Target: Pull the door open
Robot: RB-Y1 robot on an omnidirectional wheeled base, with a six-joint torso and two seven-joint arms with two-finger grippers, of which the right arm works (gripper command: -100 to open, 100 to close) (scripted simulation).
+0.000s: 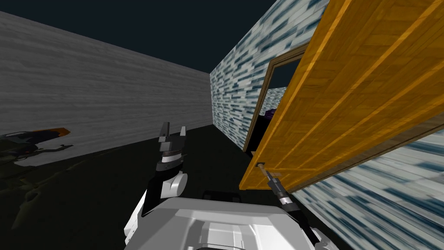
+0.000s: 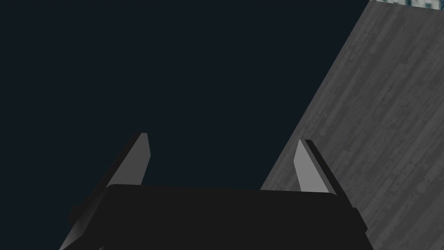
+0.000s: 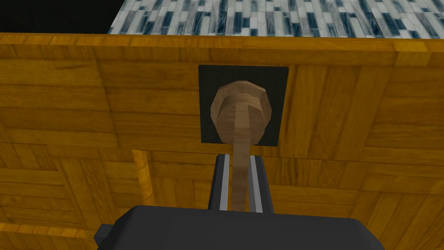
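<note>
By the tiled wall (image 1: 234, 95), right jaws clamp handle (image 3: 241, 130) (door (image 1: 355, 87) ajar).

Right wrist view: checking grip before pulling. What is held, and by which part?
The right pincer grips the door handle by its lever bar; the left pincer is open, empty.

The door (image 1: 360, 87) is golden-orange parquet, its handle (image 3: 241, 113) pale brown on a black plate (image 3: 207, 82), the tiled wall (image 1: 234, 100) blue-and-white mosaic.
</note>
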